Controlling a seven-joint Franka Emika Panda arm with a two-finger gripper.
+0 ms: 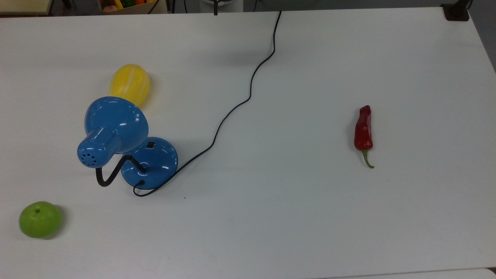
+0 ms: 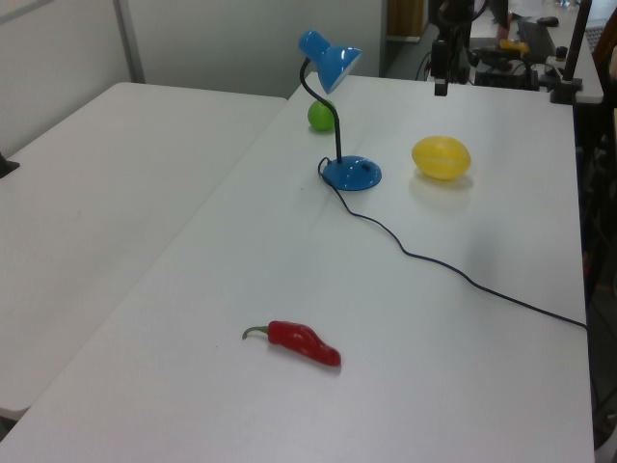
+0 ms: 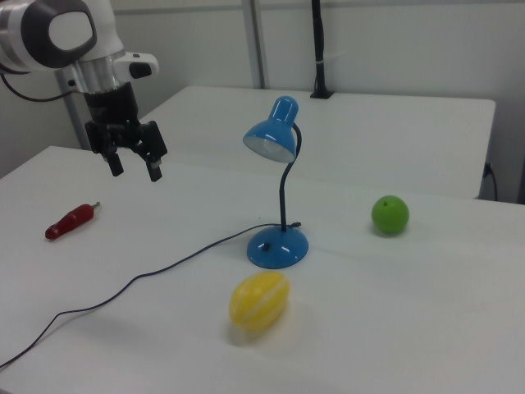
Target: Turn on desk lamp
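Yellow melon (image 3: 258,300) lies nearest; at ten o'clock from the desk lamp (image 3: 279,245), the gripper (image 3: 134,166) hangs open, empty, unstarted.

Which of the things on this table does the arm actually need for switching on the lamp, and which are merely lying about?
Needed:
desk lamp
its switch
gripper, jaws open

Lying about:
yellow melon
green apple
red chilli

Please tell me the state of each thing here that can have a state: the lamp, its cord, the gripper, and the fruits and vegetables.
desk lamp: upright, not lit
switch: untouched
cord: slack on table
gripper: open, raised, empty
yellow melon: lying beside base
green apple: resting, apart
red chili pepper: lying flat
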